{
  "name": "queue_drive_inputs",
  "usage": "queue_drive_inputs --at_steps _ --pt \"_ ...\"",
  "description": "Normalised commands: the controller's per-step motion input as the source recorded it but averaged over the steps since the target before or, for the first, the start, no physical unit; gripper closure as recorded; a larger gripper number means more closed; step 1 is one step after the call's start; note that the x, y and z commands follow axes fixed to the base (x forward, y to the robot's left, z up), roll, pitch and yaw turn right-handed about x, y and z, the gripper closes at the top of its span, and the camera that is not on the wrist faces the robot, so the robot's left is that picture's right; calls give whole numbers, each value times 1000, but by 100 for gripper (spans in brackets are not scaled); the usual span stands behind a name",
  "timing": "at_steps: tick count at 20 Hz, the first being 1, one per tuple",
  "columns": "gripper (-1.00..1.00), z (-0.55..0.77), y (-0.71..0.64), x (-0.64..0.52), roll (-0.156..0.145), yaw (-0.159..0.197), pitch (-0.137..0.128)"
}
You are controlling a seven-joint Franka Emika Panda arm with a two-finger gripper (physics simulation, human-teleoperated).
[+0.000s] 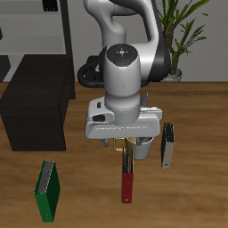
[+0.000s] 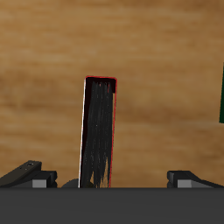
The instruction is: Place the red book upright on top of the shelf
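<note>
The red book [image 1: 126, 183] stands on edge on the wooden table, near the front edge, thin and dark red. In the wrist view the red book [image 2: 99, 131] shows edge-on, with dark pages between red covers. My gripper [image 1: 126, 153] hangs right above it, open; in the wrist view the gripper [image 2: 109, 178] has its fingers [image 2: 26, 172] wide apart on either side of the book and not touching it. The shelf [image 1: 36, 111], a low black cabinet with a flat top, stands farther back, well to the side of the gripper.
A green book [image 1: 46, 190] stands near the front edge, below the shelf in the exterior view; its edge shows in the wrist view [image 2: 220, 94]. A grey-black book [image 1: 166, 145] stands beside the gripper. A tall thin rack [image 1: 49, 31] and a potted plant [image 1: 183, 36] stand at the back.
</note>
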Motion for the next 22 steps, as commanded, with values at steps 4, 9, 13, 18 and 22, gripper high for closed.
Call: queue_drive_inputs --at_steps 4,9,13,18,22 --pt "-100 -375 3 79 -4 -26 18" --pt "-100 -384 55 68 9 -20 48" --pt "-100 -266 118 28 16 1 36" --pt "100 -290 64 9 16 -12 42" --pt "100 108 -67 -28 -2 -16 -12"
